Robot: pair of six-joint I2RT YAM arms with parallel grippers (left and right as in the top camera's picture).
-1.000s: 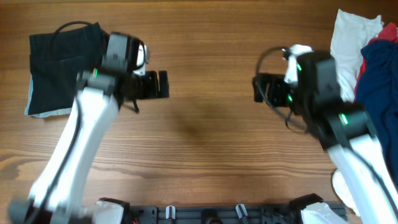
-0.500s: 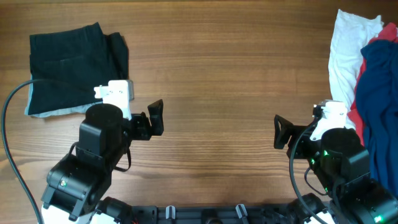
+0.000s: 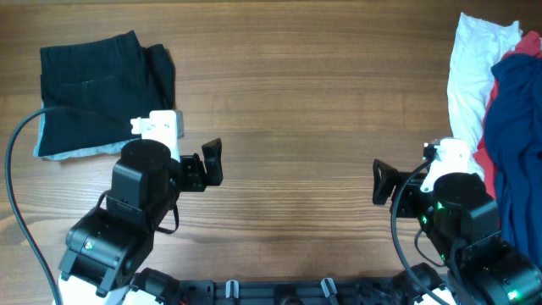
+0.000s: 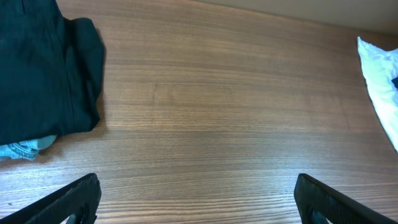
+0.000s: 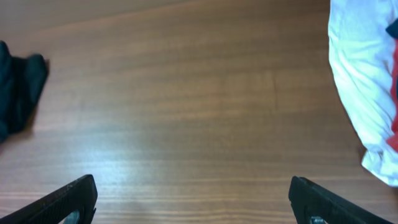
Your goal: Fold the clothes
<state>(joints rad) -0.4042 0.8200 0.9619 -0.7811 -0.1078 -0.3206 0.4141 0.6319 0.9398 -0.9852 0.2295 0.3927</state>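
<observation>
Both pairs of jaws gape; black garment (image 3: 89,85) lies folded

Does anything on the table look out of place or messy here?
Nothing damaged or spilled. The folded black garment sits at far left, light-blue denim poking out beneath it. At the right edge, the white piece, red piece and navy piece lie in a loose, unfolded heap.

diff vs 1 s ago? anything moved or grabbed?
Both arms pulled back from mid-table toward the base edge. The left claw and right claw are open and empty, barely shifting over the last half second. Nothing was grabbed or released. The folded black fabric garment and the white, red and navy clothes pile stayed put.
</observation>
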